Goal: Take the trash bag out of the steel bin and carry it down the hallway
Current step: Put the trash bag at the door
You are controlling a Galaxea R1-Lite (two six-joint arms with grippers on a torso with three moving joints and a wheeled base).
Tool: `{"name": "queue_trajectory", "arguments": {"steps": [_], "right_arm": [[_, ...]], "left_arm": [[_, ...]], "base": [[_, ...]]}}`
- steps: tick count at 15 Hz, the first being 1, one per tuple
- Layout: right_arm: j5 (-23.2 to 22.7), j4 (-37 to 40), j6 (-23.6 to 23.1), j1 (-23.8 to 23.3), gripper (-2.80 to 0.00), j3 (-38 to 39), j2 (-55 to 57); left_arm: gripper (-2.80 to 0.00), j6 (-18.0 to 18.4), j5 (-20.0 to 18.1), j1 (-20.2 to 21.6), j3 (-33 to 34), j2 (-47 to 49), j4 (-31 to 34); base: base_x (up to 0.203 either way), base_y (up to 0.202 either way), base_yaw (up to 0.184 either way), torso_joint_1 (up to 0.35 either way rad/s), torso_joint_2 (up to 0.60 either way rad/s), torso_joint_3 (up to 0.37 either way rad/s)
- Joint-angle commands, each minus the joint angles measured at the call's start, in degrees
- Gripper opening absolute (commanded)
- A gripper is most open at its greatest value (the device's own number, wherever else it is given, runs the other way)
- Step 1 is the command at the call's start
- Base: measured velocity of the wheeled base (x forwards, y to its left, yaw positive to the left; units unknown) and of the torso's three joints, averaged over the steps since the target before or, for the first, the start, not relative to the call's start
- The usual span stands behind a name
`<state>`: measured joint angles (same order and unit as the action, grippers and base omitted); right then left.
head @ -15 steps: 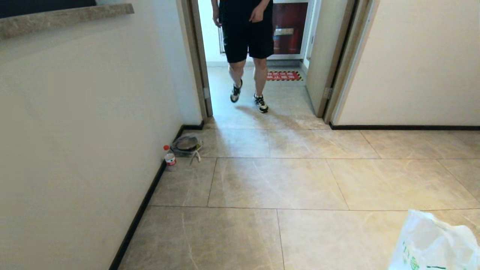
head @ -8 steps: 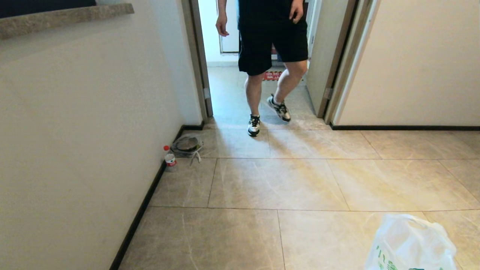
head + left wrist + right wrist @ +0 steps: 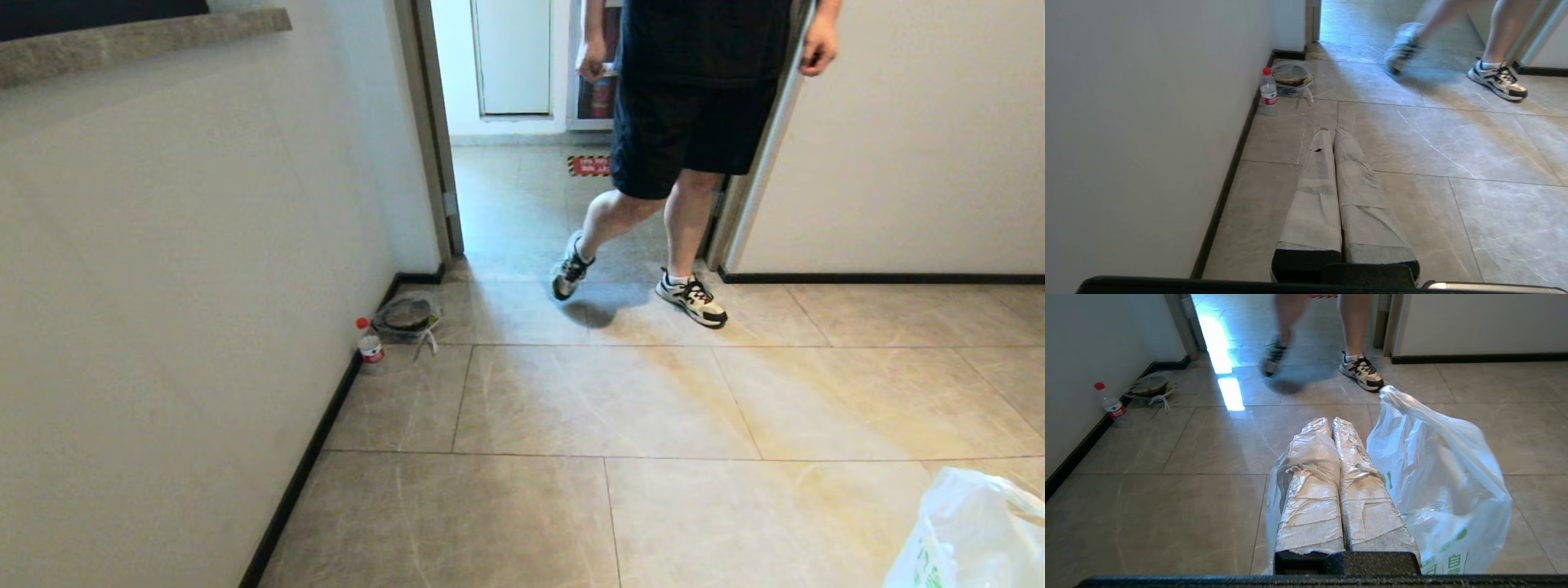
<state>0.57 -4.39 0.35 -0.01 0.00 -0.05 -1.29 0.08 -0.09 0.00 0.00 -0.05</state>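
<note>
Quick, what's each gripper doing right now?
Left gripper: shut, holding nothing.
Right gripper: shut on the trash bag.

A person (image 3: pixel 686 122) strides past the doorway; a water bottle (image 3: pixel 369 343) stands beside the wall.

Tiled room corner opening onto a bright doorway

Glossy grey-beige marbled floor tiles (image 3: pixel 604 400) run to a plain cream wall (image 3: pixel 180 269) edged with black skirting (image 3: pixel 306 461); a grey stone ledge (image 3: pixel 139 37) juts from that wall high up. A grey-framed doorway (image 3: pixel 429 139) lets daylight spill across the tiles, and a red striped floor sign (image 3: pixel 588 166) lies beyond it. A second cream wall (image 3: pixel 922 147) stands to the right, with black skirting along its foot.
</note>
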Motion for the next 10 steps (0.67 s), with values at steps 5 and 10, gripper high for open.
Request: {"name": "queue_trajectory", "arguments": {"steps": [5,10], "right_arm": [[-0.05,-0.1,-0.09,0.01,-2.8,1.76,-0.04],[-0.05,-0.1,0.0,0.01,-2.8,1.76,-0.04]], "left_arm": [[-2.8,-0.03,0.01,0.09,0.09,0.0,-0.04],[-2.8,-0.03,0.01,0.09,0.0,0.0,-0.04]], "base": [[0.015,0.009,-0.001,0.0,0.0,0.001],[0.149,0.14,-0.001,0.003,0.01,0.0]]}}
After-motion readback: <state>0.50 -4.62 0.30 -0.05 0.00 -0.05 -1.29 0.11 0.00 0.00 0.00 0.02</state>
